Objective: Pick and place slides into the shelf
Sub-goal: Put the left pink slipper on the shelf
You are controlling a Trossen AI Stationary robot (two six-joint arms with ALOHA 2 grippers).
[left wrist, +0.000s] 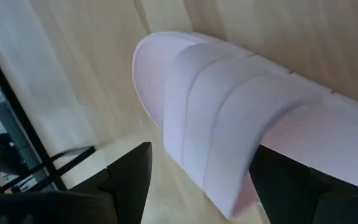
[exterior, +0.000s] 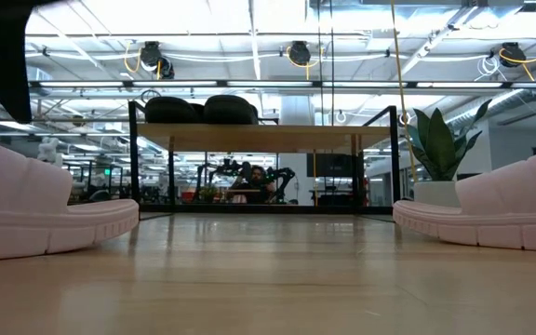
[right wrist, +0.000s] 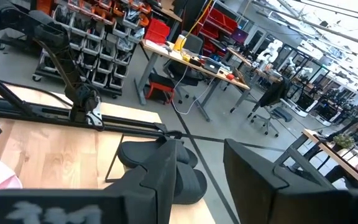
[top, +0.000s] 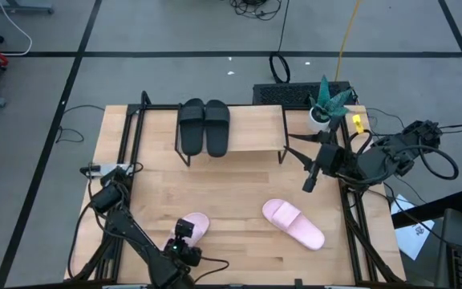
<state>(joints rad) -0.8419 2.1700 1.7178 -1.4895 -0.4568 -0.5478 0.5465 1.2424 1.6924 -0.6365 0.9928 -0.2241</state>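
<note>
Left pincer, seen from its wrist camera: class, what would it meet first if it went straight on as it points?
The pink slide: the left pincer stands open with the strap between its fingers, apparently already very close.

In the high view the left gripper (top: pixel 185 241) covers the near end of one pink slide (top: pixel 195 224), so only its rounded tip shows. In the left wrist view that slide's (left wrist: pixel 229 118) far end runs out of frame, and its strap blocks the sole beneath. In the low view both pink slides, one (exterior: pixel 35 209) at one side and the other (exterior: pixel 501 209) opposite, are cut by the picture's edges. The black slides (exterior: pixel 203 110) on the shelf (exterior: pixel 259 135) show only as dark humps above the plank. In the right wrist view the right gripper's (right wrist: pixel 201 174) fingers hide part of the black slides (right wrist: pixel 138 155).
</note>
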